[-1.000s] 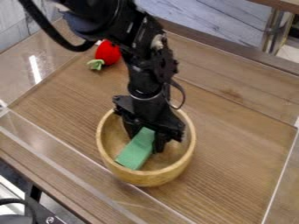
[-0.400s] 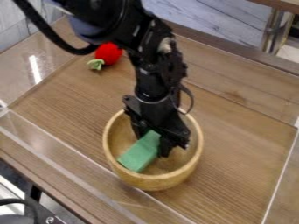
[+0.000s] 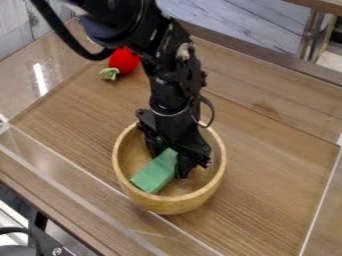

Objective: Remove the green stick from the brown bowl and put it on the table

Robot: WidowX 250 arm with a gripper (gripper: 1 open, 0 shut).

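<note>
The brown bowl (image 3: 187,195) sits on the table (image 3: 267,110) near the front. Inside it lies the green stick (image 3: 155,173), tilted, its upper end under my gripper (image 3: 171,149). The black gripper points straight down into the bowl and its fingers look shut on the stick's upper end. The lower end of the stick rests against the bowl's inner left wall.
A red strawberry-like toy (image 3: 123,61) with a green top lies at the back left of the table. Clear plastic walls (image 3: 40,150) border the table's edges. Bare wood stretches to the right of the bowl.
The arm and bowl have shifted only slightly; the stick stays in the bowl under the shut gripper.
</note>
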